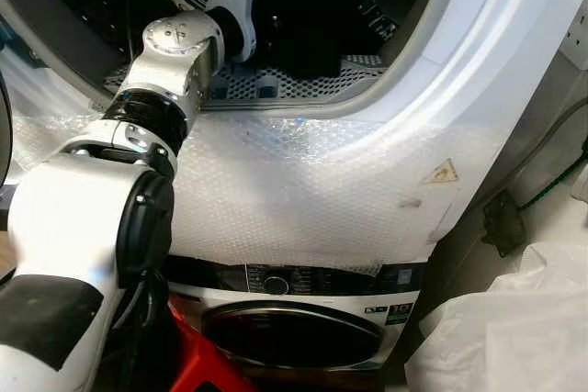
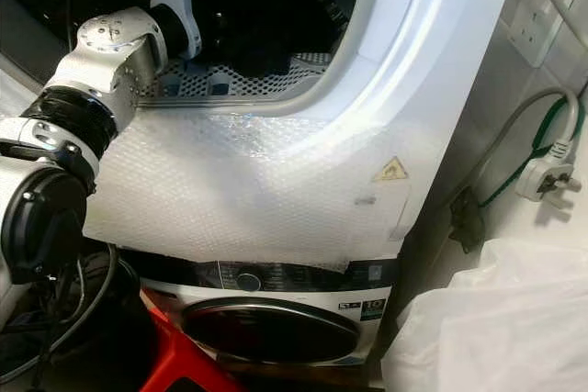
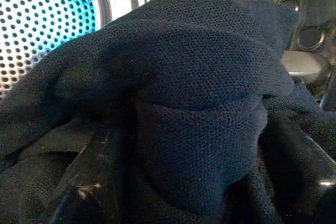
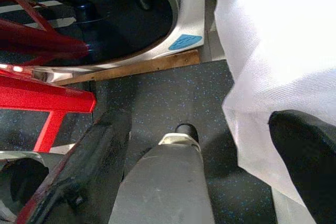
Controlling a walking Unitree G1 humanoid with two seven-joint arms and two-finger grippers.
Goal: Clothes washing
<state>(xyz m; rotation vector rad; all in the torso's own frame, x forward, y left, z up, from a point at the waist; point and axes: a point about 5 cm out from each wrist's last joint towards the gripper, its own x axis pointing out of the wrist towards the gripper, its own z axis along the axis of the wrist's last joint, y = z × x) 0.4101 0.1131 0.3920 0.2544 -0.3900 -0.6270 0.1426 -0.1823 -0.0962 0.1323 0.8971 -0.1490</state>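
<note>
A dark navy mesh garment [image 3: 199, 108] lies in the perforated steel drum [image 3: 42, 19] of the upper machine. From the head it appears as a dark heap [image 1: 308, 39] just behind the door opening. My left arm [image 1: 179, 52] reaches up through that opening into the drum. My left gripper [image 3: 199, 182] is open, its black fingers [image 3: 89, 182] spread wide with a fold of the garment bulging between them. My right gripper [image 4: 202, 145] hangs open near the floor, holding nothing.
Bubble wrap [image 1: 303, 181] covers the upper machine's front. Below it stands a second washer with a dark round door [image 1: 294, 332] and dial [image 1: 276, 284]. A red stool [image 1: 197, 360] sits at its lower left, a white sack [image 1: 514, 328] at the right, and a plug [image 2: 542, 176] hangs on the wall.
</note>
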